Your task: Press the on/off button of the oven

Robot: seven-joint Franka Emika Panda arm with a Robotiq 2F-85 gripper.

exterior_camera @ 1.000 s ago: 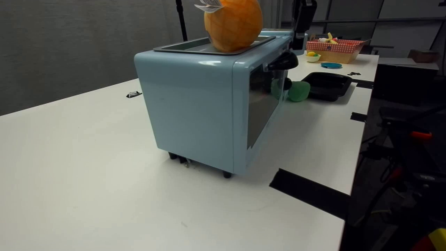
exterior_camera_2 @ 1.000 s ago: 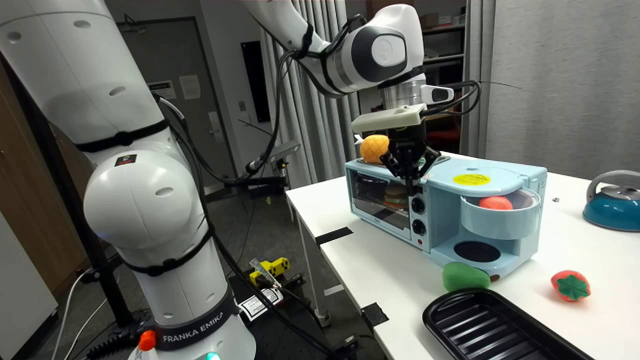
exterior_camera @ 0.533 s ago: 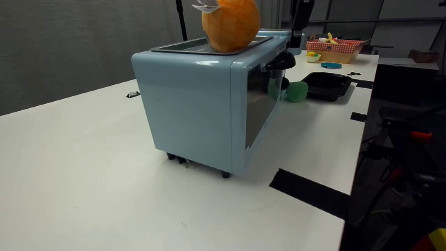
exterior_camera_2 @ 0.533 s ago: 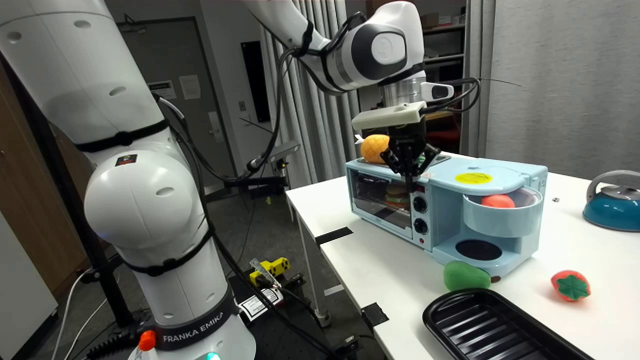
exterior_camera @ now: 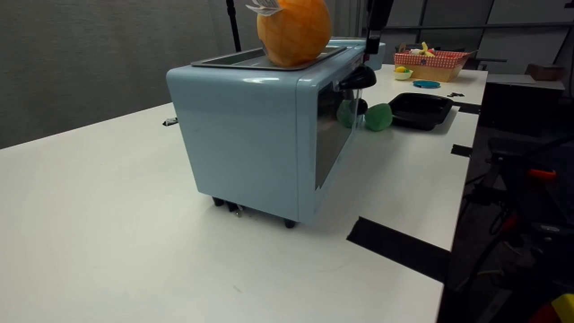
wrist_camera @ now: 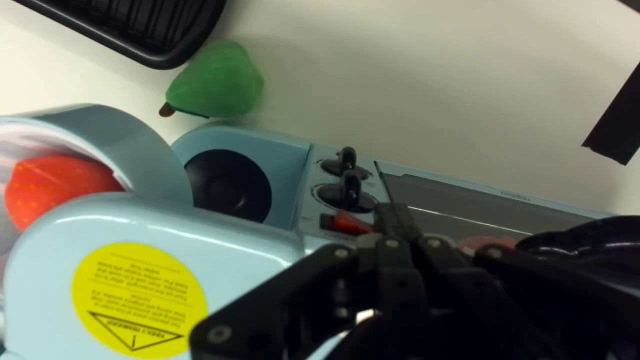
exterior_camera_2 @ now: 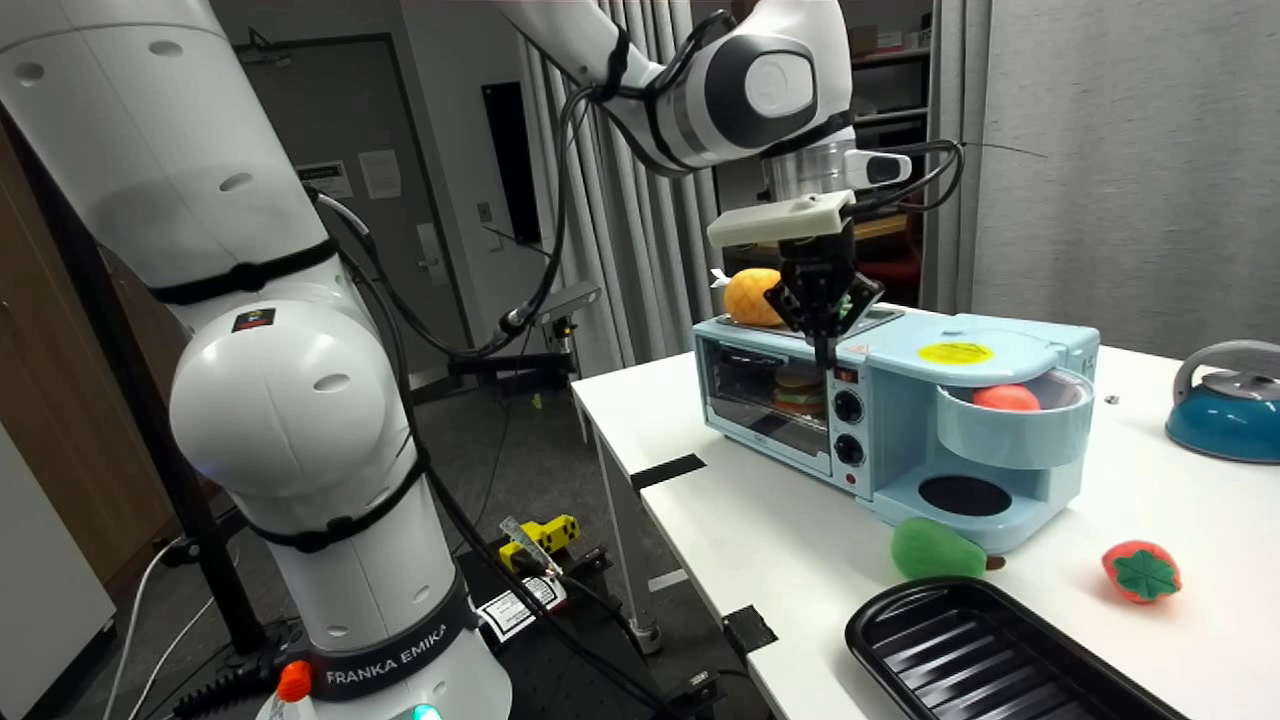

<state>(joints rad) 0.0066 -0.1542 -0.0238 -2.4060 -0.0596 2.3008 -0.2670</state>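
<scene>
Light blue oven [exterior_camera_2: 895, 430], with gripper [wrist_camera: 397, 220] at its control panel [exterior_camera_2: 849, 428]

Oven: one, boxy; stood upright on a white table [exterior_camera: 134, 233], its glass door [exterior_camera_2: 755, 405] closed beside the panel.

Gripper: one, black; reached down from above. Its fingers [wrist_camera: 387, 219] were together, with nothing seen between them.

Red switch [wrist_camera: 347, 222]: one, set at the panel's top above two black knobs [exterior_camera_2: 848, 406]; taken for the on/off button. Its long axis ran across the panel, one end towards the fingertips. It lay just beside them, slightly lower, on the side away from the glass door; in the wrist view, immediately to their left. Whether they touched could not be told.

Assessment: the press was probably not complete. The coming move likely called for a small sideways shift along the switch's long axis, then a push squarely into the panel. Hazard: a hard push might have slid the oven back.
</scene>
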